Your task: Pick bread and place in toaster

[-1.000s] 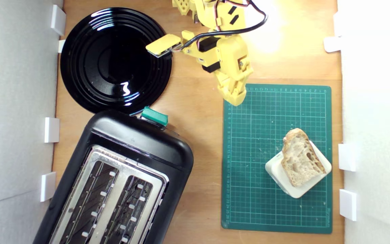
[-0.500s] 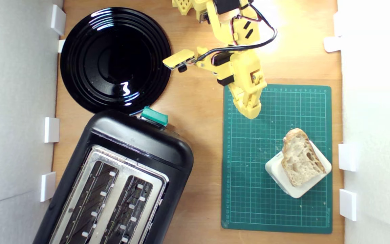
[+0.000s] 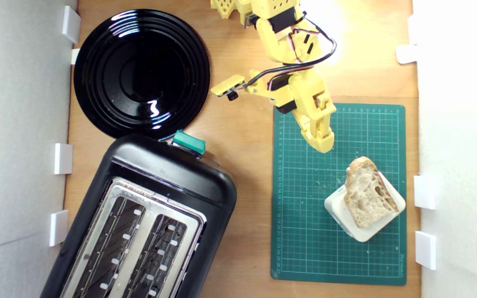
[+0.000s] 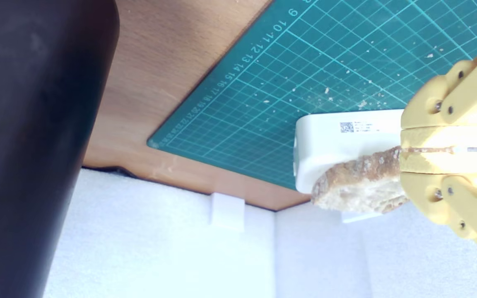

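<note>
Gripper above the cutting mat, jaws pressed together and empty

The yellow gripper (image 3: 323, 145) hangs over the green cutting mat (image 3: 304, 231), its fingers (image 4: 441, 136) meeting flat with nothing between them. Just beyond its tip, not touched, the bread (image 3: 367, 192) lies on a white block (image 3: 340, 211). The toaster (image 3: 172, 178) stands well off to the gripper's side, toward the exterior view's left, both slots bare, with the black plate (image 3: 110, 54) beside it.
</note>
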Available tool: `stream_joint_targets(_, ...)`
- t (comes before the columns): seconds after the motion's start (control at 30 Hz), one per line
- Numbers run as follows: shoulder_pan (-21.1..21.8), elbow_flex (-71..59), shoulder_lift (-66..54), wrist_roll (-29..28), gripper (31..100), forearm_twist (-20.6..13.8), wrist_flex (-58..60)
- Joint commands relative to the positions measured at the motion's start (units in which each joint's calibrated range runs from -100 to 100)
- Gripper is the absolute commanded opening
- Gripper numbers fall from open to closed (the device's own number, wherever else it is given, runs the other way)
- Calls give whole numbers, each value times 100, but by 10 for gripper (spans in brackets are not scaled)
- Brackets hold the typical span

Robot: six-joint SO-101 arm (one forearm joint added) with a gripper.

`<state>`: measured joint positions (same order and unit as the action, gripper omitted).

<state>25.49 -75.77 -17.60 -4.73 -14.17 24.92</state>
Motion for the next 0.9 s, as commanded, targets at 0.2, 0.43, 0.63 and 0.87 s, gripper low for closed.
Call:
stream_joint_targets(0.2, 5, 74, 770, 0, 313, -33, 1246)
stream_joint_targets(0.43, 13, 65, 1261, 10, 314, -43, 2039)
stream_joint_targets(0.63, 62, 92, 1510, 0, 336, -33, 2176)
stream_joint_targets(0.87, 336, 138, 1726, 26, 336, 112, 2389)
